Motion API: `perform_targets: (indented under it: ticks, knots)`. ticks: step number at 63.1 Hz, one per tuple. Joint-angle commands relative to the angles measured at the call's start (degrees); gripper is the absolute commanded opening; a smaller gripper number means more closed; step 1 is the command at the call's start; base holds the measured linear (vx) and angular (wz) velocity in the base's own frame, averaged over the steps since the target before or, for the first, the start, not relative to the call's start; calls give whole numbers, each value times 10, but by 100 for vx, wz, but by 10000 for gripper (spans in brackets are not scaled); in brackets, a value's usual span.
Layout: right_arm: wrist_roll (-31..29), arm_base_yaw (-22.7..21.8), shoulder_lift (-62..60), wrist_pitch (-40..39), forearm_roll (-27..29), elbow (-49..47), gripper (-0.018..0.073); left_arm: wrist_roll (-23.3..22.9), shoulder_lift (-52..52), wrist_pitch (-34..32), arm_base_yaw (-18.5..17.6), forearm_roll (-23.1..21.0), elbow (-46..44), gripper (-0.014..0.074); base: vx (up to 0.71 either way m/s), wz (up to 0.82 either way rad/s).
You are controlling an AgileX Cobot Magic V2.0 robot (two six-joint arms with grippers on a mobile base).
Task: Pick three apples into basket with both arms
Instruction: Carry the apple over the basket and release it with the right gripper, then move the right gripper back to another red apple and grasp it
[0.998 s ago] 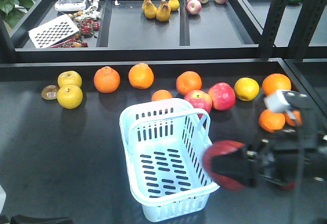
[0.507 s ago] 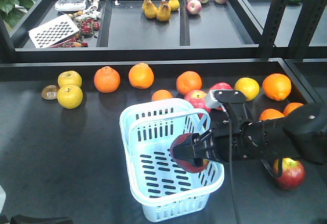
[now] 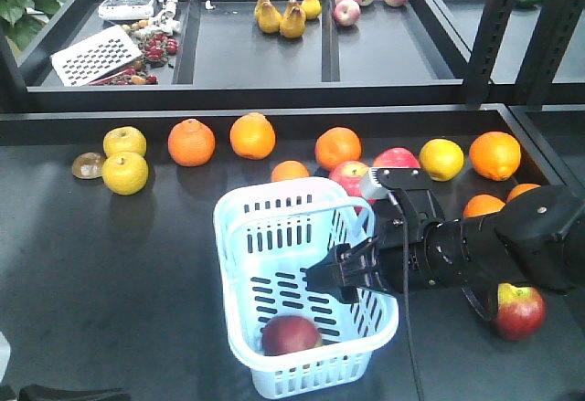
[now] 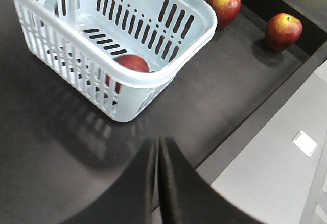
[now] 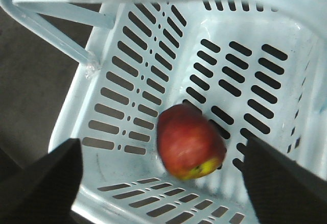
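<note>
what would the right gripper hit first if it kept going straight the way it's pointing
Most likely the apple in the basket: the wrist view shows it roughly dead ahead, between the fingers of the open right gripper. Depth is unclear; it might reach the slotted floor instead.

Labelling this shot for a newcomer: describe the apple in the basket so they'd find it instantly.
Start at the pale blue basket in the middle of the black table. At its near end lies one dark red apple, the only fruit inside; all others sit outside.
</note>
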Motion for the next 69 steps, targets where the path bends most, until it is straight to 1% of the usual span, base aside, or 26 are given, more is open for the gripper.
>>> perform_targets:
  ticks: [1,3,6,7,9,14,15,22,23,25,26,29,33,36,40,44,47,50,52,55,59,62,69]
  knots:
    - [2,-1,-38,3,-12,-17,470,-1,0,-31,0,-16,-15,-6,0,0]
    - [12,-1,-45,4,-27,-17,422,-1,0,-31,0,-16,-15,-6,0,0]
    - [49,-1,-62,6,-62,-17,323,-1,0,-31,0,-16,-15,-6,0,0]
    - [60,-1,-67,7,-80,-17,275,-1,0,-31,0,-16,-15,-6,0,0]
    - [88,-1,-78,9,-108,-17,210,-1,0,-31,0,-16,-15,-6,0,0]
    - [165,-1,-108,22,-217,-17,-6,-1,0,-31,0,-16,-15,-6,0,0]
    - [180,-1,-113,25,-234,-17,-16,-1,0,-31,0,-16,-15,-6,0,0]
    - [317,-1,-150,47,-382,-17,-10,-1,0,-31,0,-16,-15,-6,0,0]
    - [332,-1,-156,50,-410,-17,-8,-1,0,-31,0,-16,-15,-6,0,0]
    - [371,-1,-166,55,-450,-17,-8,-1,0,-31,0,-16,-15,-6,0,0]
    - [392,-1,-170,57,-482,-17,-8,-1,0,-31,0,-16,-15,-6,0,0]
    - [438,-1,-181,67,-552,-17,-7,-1,0,-31,0,-16,-15,-6,0,0]
    - [491,-1,-192,84,-632,-17,-5,-1,0,-32,0,-16,-15,-6,0,0]
    - [519,-1,-196,97,-677,-17,-4,-1,0,-32,0,-16,-15,-6,0,0]
    - [578,-1,-197,112,-739,-17,-4,-1,0,-32,0,-16,-15,-6,0,0]
    - [641,-1,-195,108,-808,-17,-3,-1,0,-32,0,-16,-15,-6,0,0]
    - [680,-1,-191,103,-850,-17,-1,-1,0,-33,0,-16,-15,-6,0,0]
    - [732,-1,-187,100,-896,-17,6,-1,0,-34,0,-16,-15,-6,0,0]
    - [753,-3,-184,99,-922,-17,17,-1,0,-35,0,-16,-15,-6,0,0]
    - [773,-15,-178,98,-936,-17,46,-1,0,-36,0,-16,-15,-6,0,0]
    - [773,-38,-167,90,-927,-17,95,-1,0,-38,0,-16,-15,-6,0,0]
    - [765,-65,-158,79,-910,-17,157,-1,0,-38,0,-16,-15,-6,0,0]
    - [726,-137,-128,65,-845,-24,365,-1,0,-41,0,-16,-15,-6,0,0]
